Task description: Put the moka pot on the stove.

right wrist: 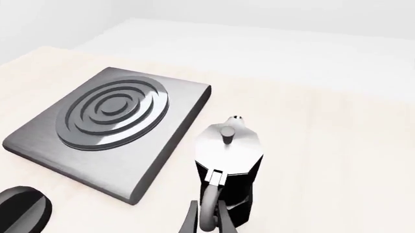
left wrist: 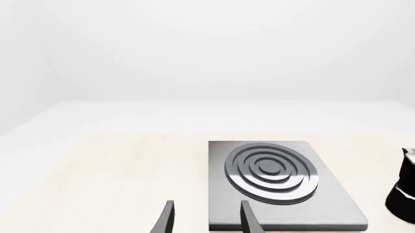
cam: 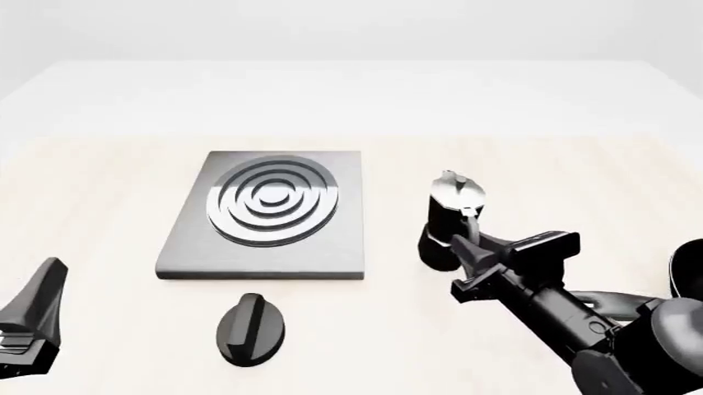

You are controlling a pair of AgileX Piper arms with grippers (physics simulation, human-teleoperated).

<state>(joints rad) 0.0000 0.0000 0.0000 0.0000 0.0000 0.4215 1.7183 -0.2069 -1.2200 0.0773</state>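
Pot: moka pot (cam: pixel 453 216) upright on table, just right of stove (cam: pixel 269 216), handle facing right gripper (cam: pixel 475 247).
Right fingers: astride handle, closure unclear.
Left gripper (left wrist: pixel 206 218): apart, farther.

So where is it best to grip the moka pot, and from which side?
Probably by its curved handle, from the near side. The moka pot stands upright to the right of the stove, its handle turned toward the right gripper, whose fingers already flank it. The faceted body looks too wide to grip.
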